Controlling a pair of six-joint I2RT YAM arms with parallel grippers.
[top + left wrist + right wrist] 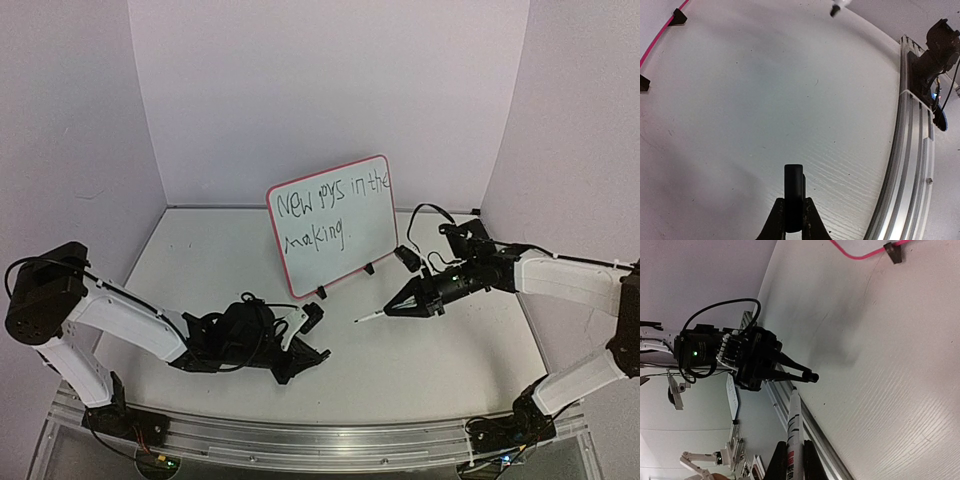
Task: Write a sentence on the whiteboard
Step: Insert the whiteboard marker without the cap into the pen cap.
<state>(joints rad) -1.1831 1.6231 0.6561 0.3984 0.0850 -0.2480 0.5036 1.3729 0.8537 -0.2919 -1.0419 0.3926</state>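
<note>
The whiteboard point(352, 255), red-pink framed, stands tilted at the back middle of the table. The sentence point(330, 205) runs across it in two black handwritten rows ending in a dot. My right gripper point(393, 307) hovers to its lower right, shut on a black-and-white marker point(370, 316) whose tip points left, clear of the board. The right wrist view shows the marker point(794, 422) between the fingers point(811, 460). My left gripper point(322, 353) hovers above the table in front of the board, shut on a small black cap point(794, 182). The board's pink edge point(660, 41) shows at the left wrist view's top left.
An aluminium rail point(320, 440) runs along the near table edge, also visible as a rail point(910, 165) in the left wrist view beside the right arm's base point(935, 50). Lilac walls point(330, 90) close the back and sides. Loose black cables point(245, 320) sit on the left arm.
</note>
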